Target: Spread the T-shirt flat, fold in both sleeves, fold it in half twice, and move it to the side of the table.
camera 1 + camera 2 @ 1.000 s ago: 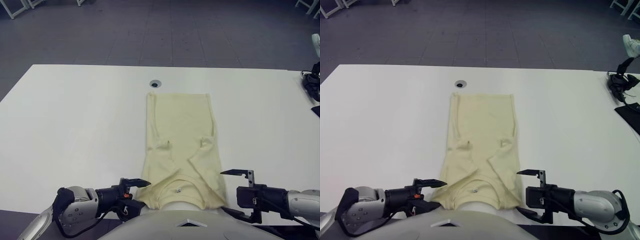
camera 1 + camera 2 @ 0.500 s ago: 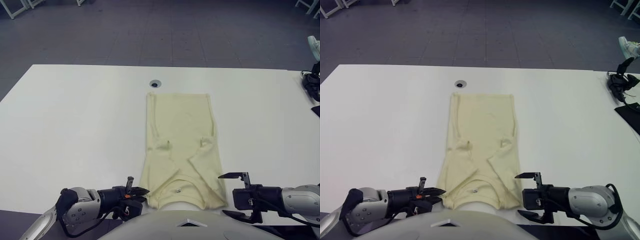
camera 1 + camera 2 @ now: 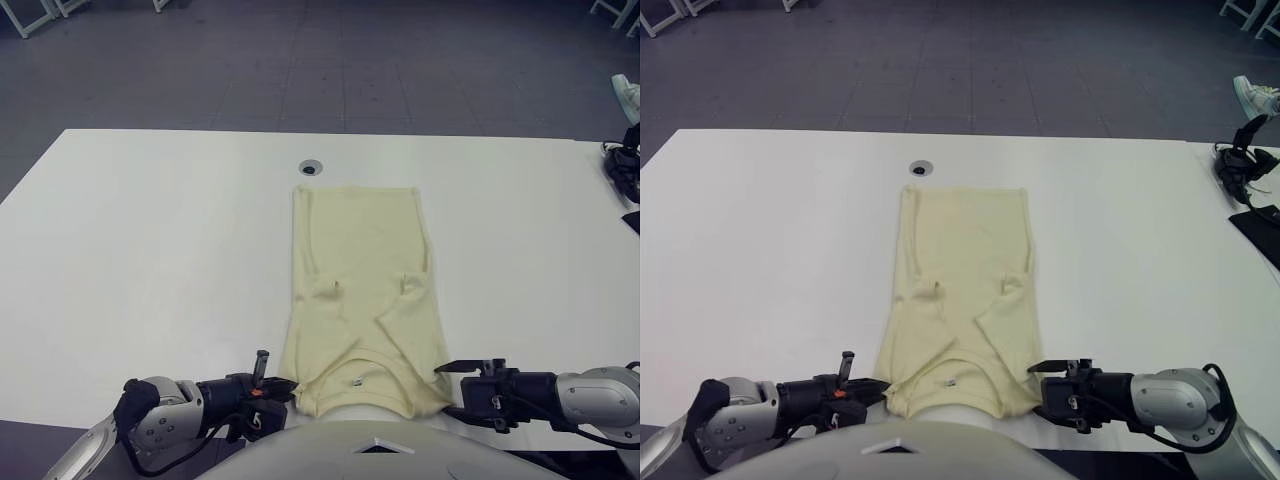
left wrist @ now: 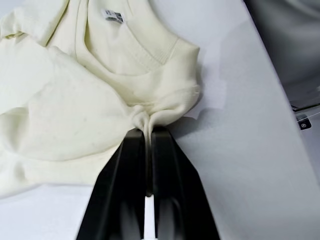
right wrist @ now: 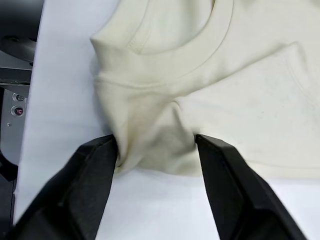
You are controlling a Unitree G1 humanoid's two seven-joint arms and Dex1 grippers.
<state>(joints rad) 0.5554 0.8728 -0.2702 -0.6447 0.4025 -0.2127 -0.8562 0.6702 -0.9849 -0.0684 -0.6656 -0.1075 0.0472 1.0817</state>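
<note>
Left wrist view: left claw [image 4: 148,132] was clamped on T-shirt [image 3: 360,290] collar corner | right claw [image 5: 155,141] was held wide astride the other | T-shirt was laid mid-surface [image 3: 150,250], collar at near edge | first half-fold judged in hand; right closure, then lift toward far hem, required

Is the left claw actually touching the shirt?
Touching. The left wrist view shows the left gripper shut on a pinched fold of the shirt at its shoulder corner.
</note>
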